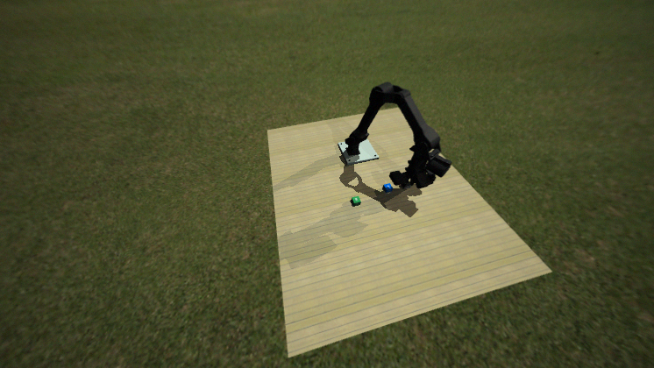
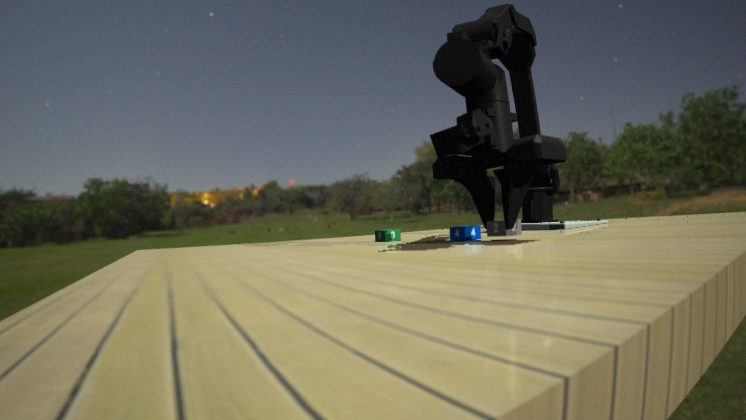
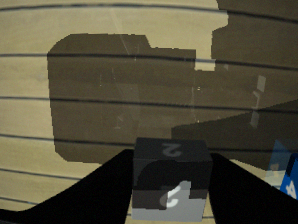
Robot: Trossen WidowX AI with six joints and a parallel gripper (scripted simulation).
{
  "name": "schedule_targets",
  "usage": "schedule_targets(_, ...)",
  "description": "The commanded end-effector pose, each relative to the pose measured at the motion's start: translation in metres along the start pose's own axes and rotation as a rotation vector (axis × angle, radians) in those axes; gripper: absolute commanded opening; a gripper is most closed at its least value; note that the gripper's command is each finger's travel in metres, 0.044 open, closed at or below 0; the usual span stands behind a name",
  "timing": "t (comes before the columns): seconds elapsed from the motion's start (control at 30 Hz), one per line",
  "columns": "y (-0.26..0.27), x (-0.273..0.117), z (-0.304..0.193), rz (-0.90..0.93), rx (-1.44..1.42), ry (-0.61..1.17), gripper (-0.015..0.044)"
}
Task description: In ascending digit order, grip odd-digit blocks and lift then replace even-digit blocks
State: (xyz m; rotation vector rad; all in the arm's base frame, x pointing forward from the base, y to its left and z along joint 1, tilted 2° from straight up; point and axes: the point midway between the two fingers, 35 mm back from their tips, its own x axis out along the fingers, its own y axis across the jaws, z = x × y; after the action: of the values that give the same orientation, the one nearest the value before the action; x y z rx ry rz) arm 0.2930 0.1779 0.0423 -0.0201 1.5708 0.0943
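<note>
In the top view, the counter [image 1: 411, 274] [image 2: 313, 323] [image 3: 22, 120] stretches from its short far edge to a wide near edge; a pale base plate [image 1: 369, 152] [image 2: 584, 224] carries the arm [image 1: 418, 114] [image 2: 523, 78] near the far edge; the gripper [image 1: 405, 185] [image 2: 499, 226] [image 3: 170, 160] reaches down near the right edge; a blue block [image 1: 387, 187] [image 2: 465, 232] [image 3: 291, 182] sits just beside it, and a green block [image 1: 356, 201] [image 2: 387, 235] lies farther towards the left edge.

In the exterior view, the fingers are closed on a grey block [image 2: 496, 229] [image 3: 171, 197] marked 2, well back from the counter's near right corner; it appears slightly above the surface, with shadow beneath; the blue block, marked 4, stands near it, on the side towards the green block; the green block's digit is too small to read.

In the wrist view, the two dark fingers grasp the grey block from opposite sides, its 2 showing on two faces; the blue block is cut off by the frame's right border, near but apart from the nearer finger; the arm's broad shadow covers the boards ahead.
</note>
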Motion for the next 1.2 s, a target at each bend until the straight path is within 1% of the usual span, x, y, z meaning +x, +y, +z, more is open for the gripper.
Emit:
schedule_targets(0.0, -0.001, 0.006, -0.001, -0.003, 0.002, 0.005, 0.0120)
schedule_targets(0.33, -0.001, 0.007, -0.001, -0.003, 0.002, 0.005, 0.0120)
schedule_targets(0.67, -0.001, 0.007, -0.001, -0.003, 0.002, 0.005, 0.0383)
schedule_targets(0.7, -0.001, 0.007, -0.001, -0.003, 0.002, 0.005, 0.0400)
schedule_targets(0.8, 0.000, 0.004, -0.001, -0.003, 0.002, 0.005, 0.0400)
schedule_targets(0.9, 0.000, -0.027, -0.001, -0.003, 0.002, 0.004, 0.0400)
schedule_targets(1.03, 0.000, -0.030, -0.001, -0.003, 0.002, 0.004, 0.0400)
schedule_targets(1.1, 0.000, -0.038, 0.000, -0.003, 0.002, 0.004, 0.0348)
schedule_targets(1.17, 0.001, -0.063, 0.002, -0.003, 0.002, 0.004, 0.0295)
